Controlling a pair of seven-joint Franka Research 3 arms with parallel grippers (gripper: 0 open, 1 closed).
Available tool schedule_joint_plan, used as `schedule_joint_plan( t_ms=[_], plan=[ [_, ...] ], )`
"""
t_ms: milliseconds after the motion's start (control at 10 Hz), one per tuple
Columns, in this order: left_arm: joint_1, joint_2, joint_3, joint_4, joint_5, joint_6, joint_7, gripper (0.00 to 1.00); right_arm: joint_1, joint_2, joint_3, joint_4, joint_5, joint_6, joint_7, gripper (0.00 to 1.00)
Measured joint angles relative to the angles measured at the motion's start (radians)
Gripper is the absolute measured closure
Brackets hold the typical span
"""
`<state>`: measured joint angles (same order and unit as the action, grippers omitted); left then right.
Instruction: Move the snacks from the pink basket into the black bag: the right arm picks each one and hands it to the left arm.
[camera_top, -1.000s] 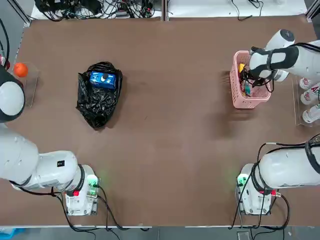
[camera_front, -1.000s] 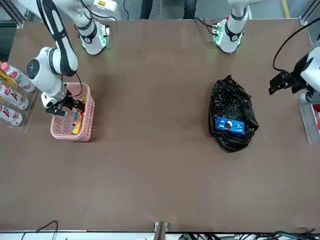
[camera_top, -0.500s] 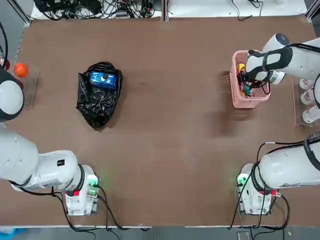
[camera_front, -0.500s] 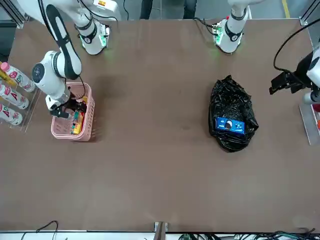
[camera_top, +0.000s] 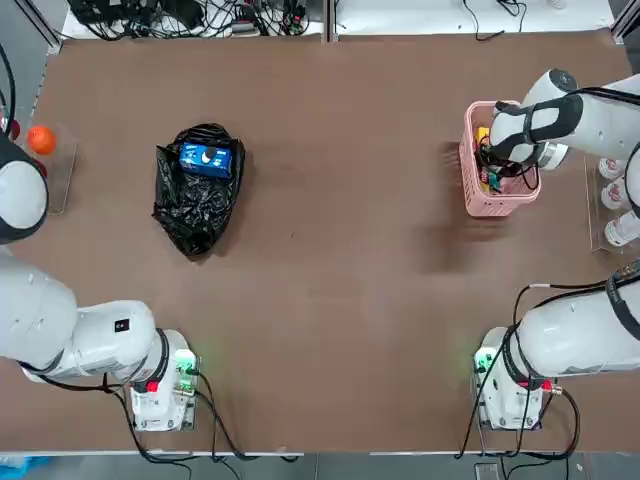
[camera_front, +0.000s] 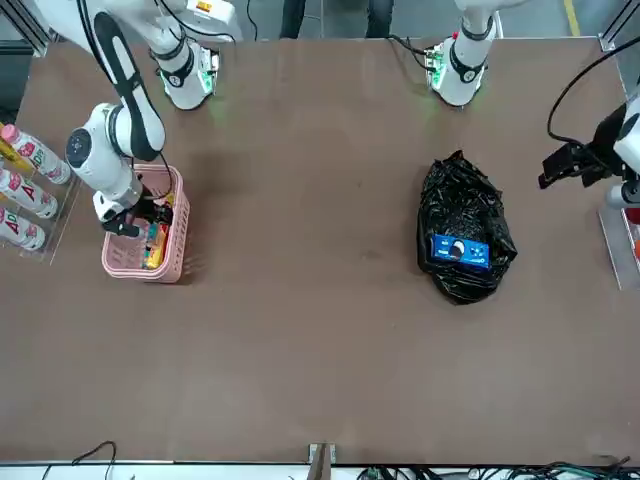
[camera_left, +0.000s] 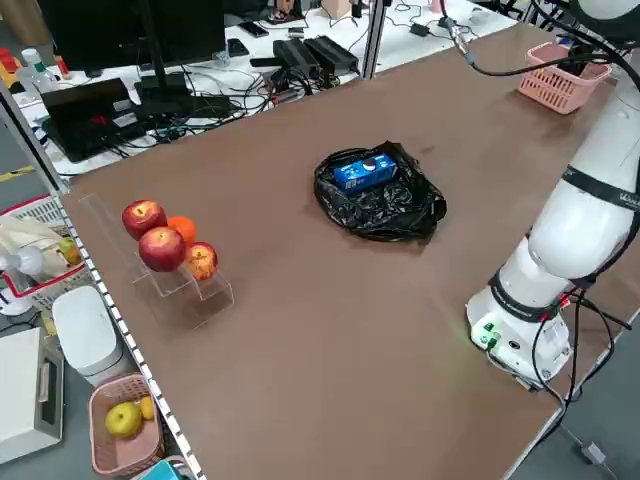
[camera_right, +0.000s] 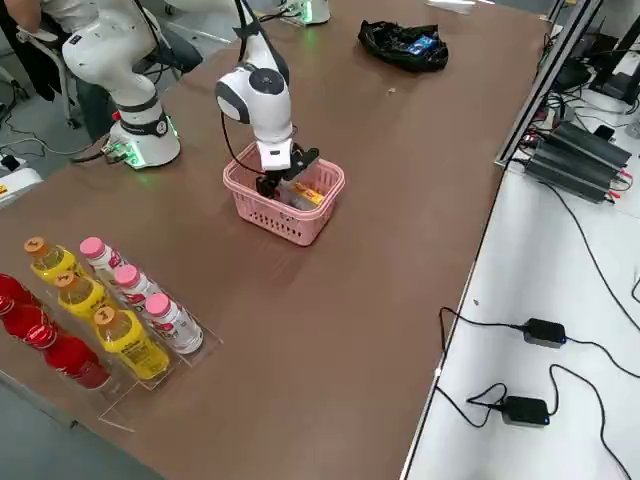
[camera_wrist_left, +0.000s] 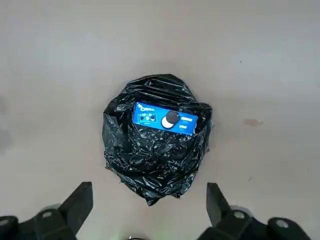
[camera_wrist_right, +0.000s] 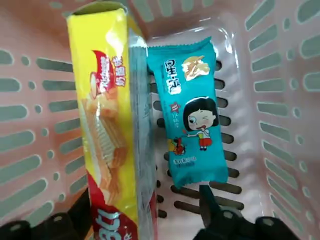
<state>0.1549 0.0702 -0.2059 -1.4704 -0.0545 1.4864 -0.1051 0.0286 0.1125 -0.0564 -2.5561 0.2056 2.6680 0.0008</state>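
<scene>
Robotics lab: test table (camera_top: 330, 250), cable tangle (camera_top: 190, 15), monitor (camera_left: 130, 30).

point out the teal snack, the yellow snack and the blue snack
teal snack (camera_wrist_right: 192, 125): right wrist view, on the cartoon girl at its middle
yellow snack (camera_wrist_right: 102, 130): right wrist view, on its printed front face
blue snack (camera_wrist_left: 165, 118): left wrist view, centre of the packet on the black bag

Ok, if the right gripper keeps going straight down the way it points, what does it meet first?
Most likely the yellow snack box: the right gripper sits low in the pink basket, fingers either side of the box's lower end. The teal packet lies beside it; depth is unclear.
</scene>
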Motion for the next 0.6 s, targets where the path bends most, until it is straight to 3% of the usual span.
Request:
schedule_joint_plan(
  t_ms=[200,500,600],
  plan=[
    [0.000,0.000,0.002,0.000,0.000,0.003,0.000,0.00,0.002,0.000,0.002,0.000,0.004,0.000,0.000,0.28],
    [0.000,0.000,0.002,0.012,0.012,0.004,0.002,0.00,0.012,0.000,0.004,0.001,0.005,0.001,0.000,0.41],
    [0.000,0.000,0.002,0.018,0.016,0.003,0.002,0.00,0.014,0.000,0.004,0.001,0.006,0.001,0.000,0.52]
  ],
)
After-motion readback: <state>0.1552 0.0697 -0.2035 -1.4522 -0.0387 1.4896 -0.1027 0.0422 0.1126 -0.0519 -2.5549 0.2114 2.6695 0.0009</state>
